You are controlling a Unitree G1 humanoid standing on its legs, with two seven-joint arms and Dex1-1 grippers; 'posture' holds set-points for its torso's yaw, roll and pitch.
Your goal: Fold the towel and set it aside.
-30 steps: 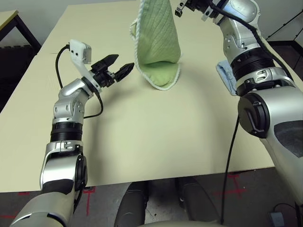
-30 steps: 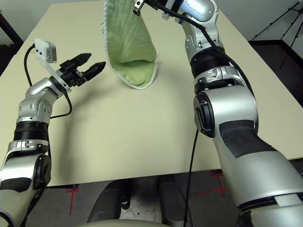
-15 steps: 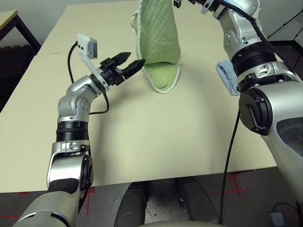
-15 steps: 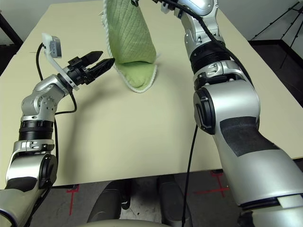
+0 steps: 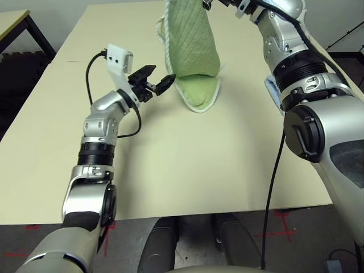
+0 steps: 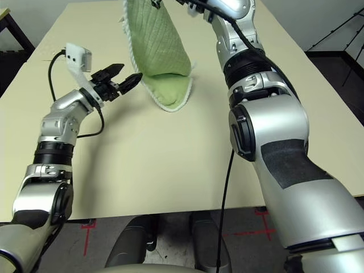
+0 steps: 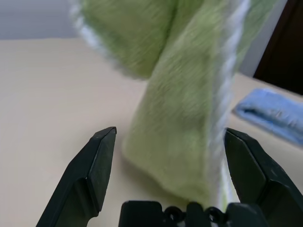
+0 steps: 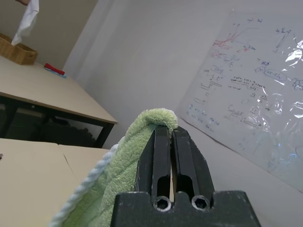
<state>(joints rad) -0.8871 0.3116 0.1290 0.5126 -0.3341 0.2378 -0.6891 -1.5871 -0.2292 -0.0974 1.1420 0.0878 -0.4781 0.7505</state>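
Towel [image 5: 191,45] hangs above the table [image 5: 187,153] from the clamped right gripper [image 8: 170,142] — mid-fold, lower end resting down — so the wide-open left gripper [image 7: 168,156], just short of its edge, probably must close next.

1. One towel [image 5: 190,45] is counted — light green with white edging, hung above the surface [image 5: 187,165].
2. One folded light-blue cloth [image 7: 272,116] is counted, lying on that surface.
3. Two end effectors are counted: the left end effector [image 5: 153,81] with its fingers spread, and the right end effector [image 8: 171,142] with its fingers pressed together on the towel's top edge.
4. Two arms are seen — one bearing each end effector.
5. One surface is counted under the things.
6. One whiteboard [image 8: 255,104] is seen on the wall.
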